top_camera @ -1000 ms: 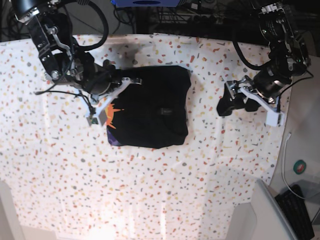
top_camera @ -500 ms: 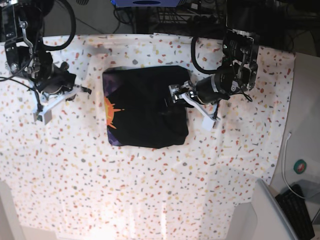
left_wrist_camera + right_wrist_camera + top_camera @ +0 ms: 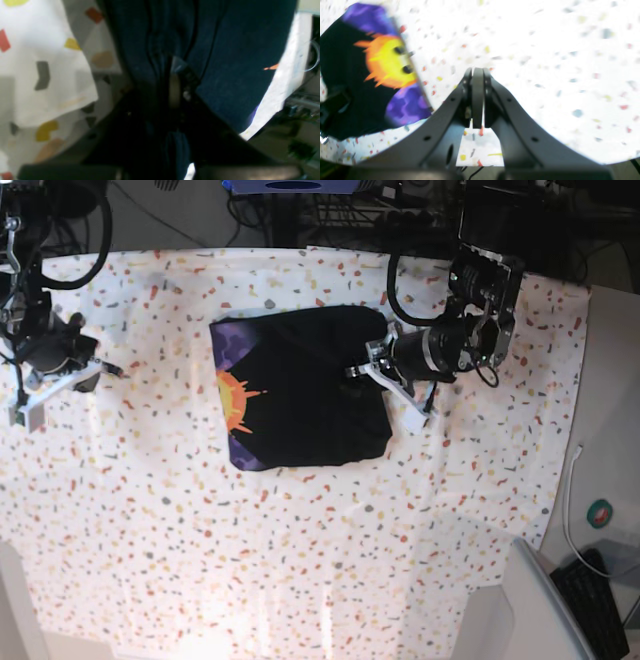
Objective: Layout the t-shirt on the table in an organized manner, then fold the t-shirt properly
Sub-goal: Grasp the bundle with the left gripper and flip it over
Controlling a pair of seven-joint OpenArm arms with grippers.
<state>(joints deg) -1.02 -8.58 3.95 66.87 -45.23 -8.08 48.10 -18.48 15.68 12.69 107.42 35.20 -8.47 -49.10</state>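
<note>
The black t-shirt [image 3: 300, 395] lies folded into a rough rectangle on the speckled table [image 3: 300, 560], with its sunburst print [image 3: 235, 398] at its left edge. My left gripper [image 3: 362, 372] sits at the shirt's right edge. In the left wrist view it [image 3: 175, 87] is shut on a pinch of the dark fabric [image 3: 225, 62]. My right gripper [image 3: 100, 367] is over bare table, well left of the shirt. In the right wrist view it [image 3: 477, 75] is shut and empty, with the shirt's print [image 3: 385, 60] off to its left.
The table's surface [image 3: 50, 50] is flat beside the held fabric. A dark keyboard [image 3: 600, 600] and a grey surface [image 3: 530, 610] lie past the table's lower right corner. Cables and dark equipment [image 3: 300, 210] stand behind the far edge.
My right arm has drawn further left, away from the shirt. My left gripper has come down to the shirt's right edge, and the shirt has shifted slightly right and turned a little.
</note>
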